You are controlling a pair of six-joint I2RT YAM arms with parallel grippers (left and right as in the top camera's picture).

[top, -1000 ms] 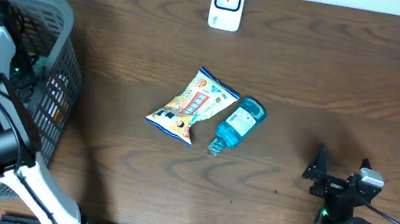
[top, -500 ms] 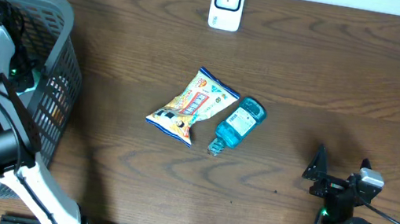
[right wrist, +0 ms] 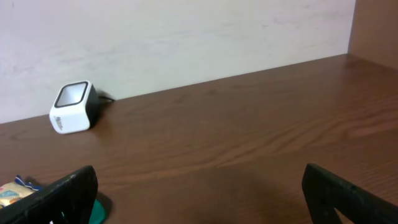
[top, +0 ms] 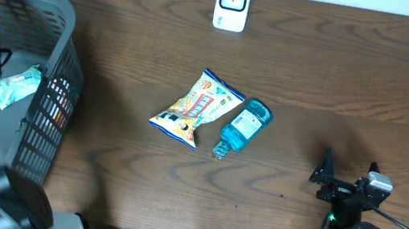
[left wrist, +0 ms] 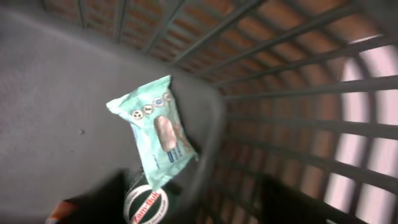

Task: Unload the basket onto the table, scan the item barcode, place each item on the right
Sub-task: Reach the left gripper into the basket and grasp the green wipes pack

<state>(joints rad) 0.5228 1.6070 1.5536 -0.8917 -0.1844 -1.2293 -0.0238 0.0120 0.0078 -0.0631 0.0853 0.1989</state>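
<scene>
The mint-green flat plastic packet is inside the grey plastic mesh basket at the left side of the table, near the basket's right wall. In the left wrist view its printed face is turned to the camera and its long axis runs from upper left to lower right. From overhead the axis runs from upper right to lower left. Below it in the basket are a round tin with a white label and something orange. The left gripper shows only as dark blurs near the packet, and it does not grasp the packet. On the brown wooden table a yellow and blue snack bag and a blue bottle lie side by side, touching. The white scanner box stands at the far edge. The right gripper has its jaws spread wide and holds nothing.
</scene>
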